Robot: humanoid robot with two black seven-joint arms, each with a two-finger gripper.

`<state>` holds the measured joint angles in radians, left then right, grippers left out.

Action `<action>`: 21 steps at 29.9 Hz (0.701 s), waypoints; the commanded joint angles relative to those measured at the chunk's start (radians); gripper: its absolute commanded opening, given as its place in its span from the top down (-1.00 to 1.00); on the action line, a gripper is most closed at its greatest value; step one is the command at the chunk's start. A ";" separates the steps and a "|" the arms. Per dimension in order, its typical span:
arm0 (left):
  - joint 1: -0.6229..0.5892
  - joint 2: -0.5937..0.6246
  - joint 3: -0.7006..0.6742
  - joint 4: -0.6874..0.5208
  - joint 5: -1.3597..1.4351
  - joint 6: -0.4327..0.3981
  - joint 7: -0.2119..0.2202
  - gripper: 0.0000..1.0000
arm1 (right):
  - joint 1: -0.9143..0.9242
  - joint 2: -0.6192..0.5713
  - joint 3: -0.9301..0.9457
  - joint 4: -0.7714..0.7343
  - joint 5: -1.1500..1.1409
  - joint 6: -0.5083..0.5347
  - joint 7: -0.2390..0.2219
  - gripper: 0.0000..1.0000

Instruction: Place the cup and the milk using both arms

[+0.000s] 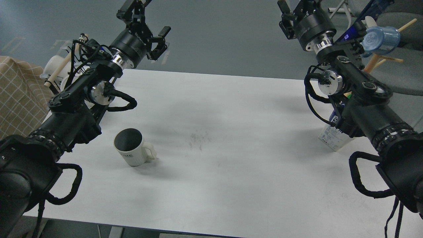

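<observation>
The cup [130, 147], a white ribbed mug with a dark inside and black lettering, stands upright on the white table [231, 132] at the front left, handle to the right. The milk [333, 136] stands at the table's right edge; only its white lower part and a bit of blue show behind my right arm. My left gripper [147, 23] hangs high above the table's far left edge, open and empty, well beyond the cup. My right gripper [297, 11] is raised at the far right, beyond the milk, its fingers partly cut off by the view's top edge.
A translucent blue mug [380, 39] hangs on a wooden rack at the far right, by a grey chair [403, 76]. White cups [54, 66] on a wooden rack stand behind my left arm. A checked cloth [16, 99] lies left of the table.
</observation>
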<state>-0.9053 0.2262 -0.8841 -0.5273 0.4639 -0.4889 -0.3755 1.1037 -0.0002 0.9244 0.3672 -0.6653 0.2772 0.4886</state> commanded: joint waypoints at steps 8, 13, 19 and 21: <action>0.025 0.001 0.007 -0.007 -0.042 0.007 -0.031 -0.98 | -0.005 0.000 0.002 0.004 0.001 -0.001 0.000 -1.00; 0.008 0.002 0.016 -0.008 -0.041 0.000 -0.028 -0.98 | 0.002 0.000 0.001 0.001 0.000 -0.001 0.000 -1.00; -0.012 -0.001 0.017 -0.007 -0.041 0.000 -0.011 -0.98 | 0.002 0.000 0.001 -0.001 0.000 -0.001 0.000 -1.00; -0.012 -0.001 0.017 -0.007 -0.042 0.000 0.006 -0.98 | 0.004 0.000 0.001 -0.001 0.000 -0.001 0.000 -1.00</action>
<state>-0.9155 0.2270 -0.8668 -0.5356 0.4232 -0.4889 -0.3892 1.1058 0.0001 0.9252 0.3668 -0.6654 0.2760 0.4888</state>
